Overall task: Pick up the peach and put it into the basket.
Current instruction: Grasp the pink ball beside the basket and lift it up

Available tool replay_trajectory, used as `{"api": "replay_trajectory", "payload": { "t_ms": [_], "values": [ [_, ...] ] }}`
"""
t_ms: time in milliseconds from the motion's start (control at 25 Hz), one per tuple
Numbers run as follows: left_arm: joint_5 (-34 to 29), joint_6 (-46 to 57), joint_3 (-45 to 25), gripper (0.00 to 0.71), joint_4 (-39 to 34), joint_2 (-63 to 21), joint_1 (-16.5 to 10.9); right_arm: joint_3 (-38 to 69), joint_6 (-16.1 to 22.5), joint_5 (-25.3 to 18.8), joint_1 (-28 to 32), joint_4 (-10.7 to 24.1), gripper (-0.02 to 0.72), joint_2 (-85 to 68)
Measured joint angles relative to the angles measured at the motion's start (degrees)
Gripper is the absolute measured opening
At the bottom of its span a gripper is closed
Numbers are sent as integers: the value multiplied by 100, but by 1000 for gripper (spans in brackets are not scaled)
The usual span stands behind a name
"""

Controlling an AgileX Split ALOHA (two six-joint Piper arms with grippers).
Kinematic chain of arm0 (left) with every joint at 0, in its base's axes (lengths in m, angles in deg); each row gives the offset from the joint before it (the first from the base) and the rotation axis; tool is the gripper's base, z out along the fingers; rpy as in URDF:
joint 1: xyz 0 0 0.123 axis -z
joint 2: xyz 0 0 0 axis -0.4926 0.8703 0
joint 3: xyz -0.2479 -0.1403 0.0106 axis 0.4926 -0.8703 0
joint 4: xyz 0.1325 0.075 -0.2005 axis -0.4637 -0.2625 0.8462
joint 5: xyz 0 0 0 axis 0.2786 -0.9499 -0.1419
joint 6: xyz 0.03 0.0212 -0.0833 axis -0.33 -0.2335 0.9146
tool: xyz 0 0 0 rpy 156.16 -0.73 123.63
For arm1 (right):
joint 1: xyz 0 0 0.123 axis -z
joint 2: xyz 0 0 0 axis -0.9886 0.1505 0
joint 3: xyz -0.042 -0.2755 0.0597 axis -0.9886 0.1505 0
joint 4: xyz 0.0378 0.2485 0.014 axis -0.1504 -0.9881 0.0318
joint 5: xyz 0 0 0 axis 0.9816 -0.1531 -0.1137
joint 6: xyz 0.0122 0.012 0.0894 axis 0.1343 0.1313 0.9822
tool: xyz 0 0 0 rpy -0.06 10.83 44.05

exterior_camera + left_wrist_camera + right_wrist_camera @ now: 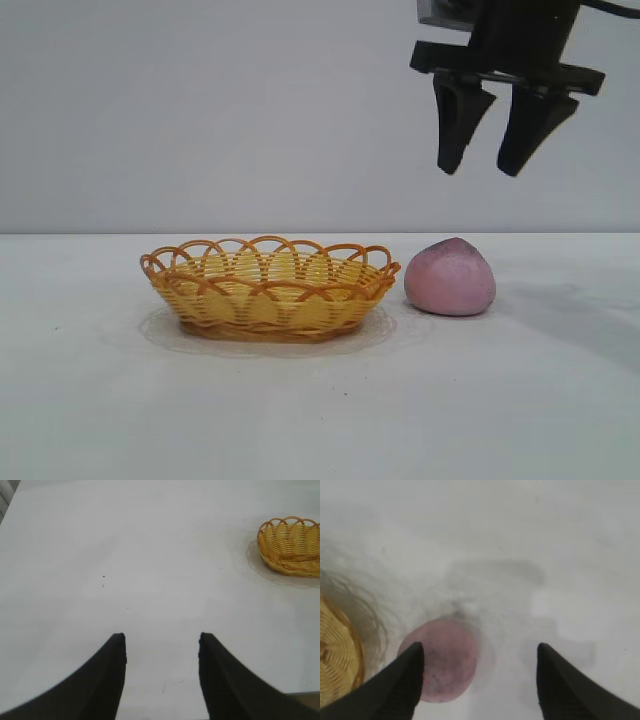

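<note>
While the peach (450, 278) sits on the white desk (320, 400) just beside the wicker basket (268, 288), the right gripper (490, 165) hangs spread above it; the left gripper (161, 642), spread, hovers over bare desk.

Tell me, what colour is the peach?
Dusty pink with faint darker speckles. The peach shows best in the exterior view, beside the basket.

We see the right pincer (493, 165), all black, with two thick fingers (457, 125) that get thin at the tips, under a flat black bar. The left pincer (161, 642) has black, curved, pointy fingers too.
</note>
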Motion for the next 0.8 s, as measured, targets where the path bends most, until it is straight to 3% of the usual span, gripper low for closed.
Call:
{"api": "replay_trajectory", "payload": {
  "t_ms": [200,360,480,520,560,640,680,800],
  "values": [
    [27,-4,-11,331,0,0,0,324,-629,371,0,-848,414,95],
    [27,-4,-11,331,5,0,0,324,-823,520,0,-1145,414,609],
    [27,-4,-11,331,5,0,0,324,-926,560,0,-1219,145,908],
    [27,-4,-11,331,5,0,0,324,-934,612,0,-1232,99,850],
    [27,-4,-11,331,5,0,0,324,-938,645,-3,-1232,65,722],
    [31,-4,-11,331,5,0,0,324,-948,645,-62,-1232,64,372],
    [31,-13,-11,331,5,0,0,297,-948,645,-136,-1220,0,143],
    [41,-13,-11,331,5,0,0,116,-986,683,-476,-1206,0,-394]
  ]
}}
